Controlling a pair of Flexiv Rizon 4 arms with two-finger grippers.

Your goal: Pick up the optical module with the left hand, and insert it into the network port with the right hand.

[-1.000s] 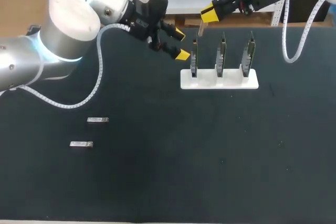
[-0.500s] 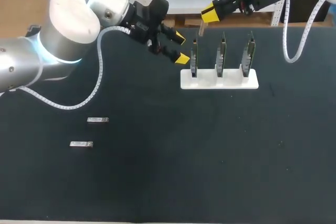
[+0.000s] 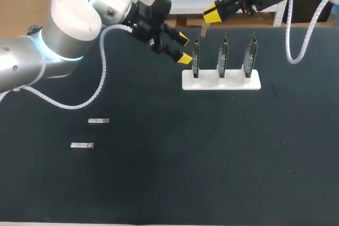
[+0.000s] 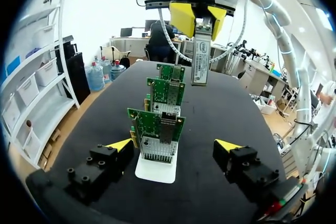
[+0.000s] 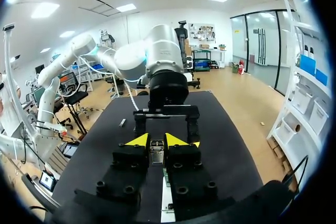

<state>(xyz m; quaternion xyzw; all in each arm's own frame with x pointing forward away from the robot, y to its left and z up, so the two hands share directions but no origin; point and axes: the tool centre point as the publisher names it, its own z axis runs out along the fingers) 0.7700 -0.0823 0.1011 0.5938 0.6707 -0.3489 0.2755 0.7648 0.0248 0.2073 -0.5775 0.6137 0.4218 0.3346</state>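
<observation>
Up at the far edge of the table (image 3: 159, 183), the right gripper (image 3: 211, 13) is clamped on the optical module (image 4: 200, 59), its two yellow tips pressing the upper end from both sides. The module hangs upright, long and silver, with a white label of dark print running down its side. From the right wrist view only its end face shows, pinched between the fingers, and no writing can be made out there.

Below the module, three green network cards (image 3: 222, 54) stand on edge in a row, slotted into a white holder (image 3: 233, 83). The module hangs above the row and touches none of them. The nearest card in the left wrist view carries a metal port cage (image 4: 167, 127) on its face.

The left gripper (image 3: 180, 47) hovers just beside the leftmost card with its fingers spread wide and nothing between them except, further ahead, the row of cards in the holder.

Well apart from all this, near the robot's left side, two spare modules (image 3: 98, 121) lie flat on the dark cloth, one behind the other; any print on them is too small to tell.
</observation>
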